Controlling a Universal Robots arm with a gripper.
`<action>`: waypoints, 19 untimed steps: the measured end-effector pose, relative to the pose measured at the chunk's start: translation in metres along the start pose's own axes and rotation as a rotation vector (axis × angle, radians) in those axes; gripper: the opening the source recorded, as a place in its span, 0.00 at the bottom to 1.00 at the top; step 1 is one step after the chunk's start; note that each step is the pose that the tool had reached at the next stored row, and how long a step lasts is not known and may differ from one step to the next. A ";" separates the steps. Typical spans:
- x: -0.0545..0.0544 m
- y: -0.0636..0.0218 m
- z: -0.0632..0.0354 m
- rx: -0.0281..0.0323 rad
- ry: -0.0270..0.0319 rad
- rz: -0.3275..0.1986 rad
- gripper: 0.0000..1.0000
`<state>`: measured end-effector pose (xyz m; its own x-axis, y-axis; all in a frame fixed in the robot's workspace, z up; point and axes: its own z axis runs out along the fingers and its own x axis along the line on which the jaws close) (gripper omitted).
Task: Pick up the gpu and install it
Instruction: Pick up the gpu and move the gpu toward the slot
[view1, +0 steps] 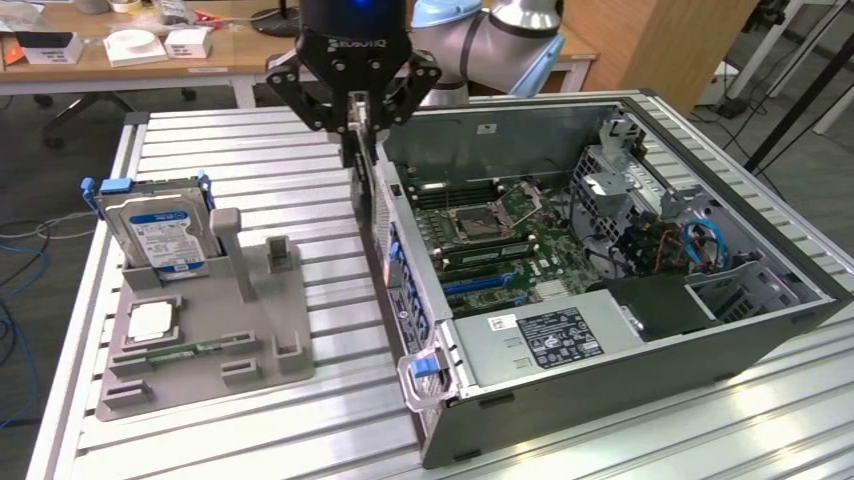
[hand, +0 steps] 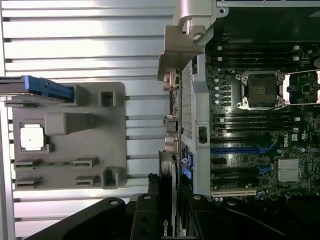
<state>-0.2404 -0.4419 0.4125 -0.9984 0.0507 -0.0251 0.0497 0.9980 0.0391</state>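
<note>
Currently I see the gripper (view1: 355, 115) pinched narrow on the gpu (view1: 359, 155), its two black fingers pressing either face of the card near its upper edge. The card hangs upright and edge-on below the fingers. It is at the open computer case's (view1: 641, 385) side wall, the one towards the exterior view's left, and I cannot tell whether card and wall touch. In the wrist view the card runs away from the fingers along that wall. Its grey metal end bracket (hand: 184, 45) is at the far end, with the perforated panel just beside it.

Inside the case the motherboard (view1: 514, 240) lies flat, with the CPU socket (view1: 477, 222) near its middle and blue and black slots below it. A power supply (view1: 554, 335) with a dark label sits at the near end, and blue cables (view1: 701, 240) loop at the exterior view's right.

On the slatted aluminium table (view1: 267, 150), well apart from the card, a grey fixture tray (view1: 200, 385) carries the other parts. A hard drive (view1: 163, 232) with a blue-white label stands upright in its slot. A square processor chip (view1: 150, 320) lies flat, and a narrow green memory stick (view1: 187, 352) lies just beside it.
</note>
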 end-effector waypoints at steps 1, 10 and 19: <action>-0.003 0.0002 0.0001 -0.0001 0.0000 0.000 0.26; -0.029 0.0015 0.0008 -0.0001 0.0000 0.000 0.26; -0.057 0.0028 0.0015 0.0001 0.0000 0.000 0.26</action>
<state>-0.1837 -0.4419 0.4125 -0.9984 0.0508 -0.0251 0.0498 0.9980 0.0391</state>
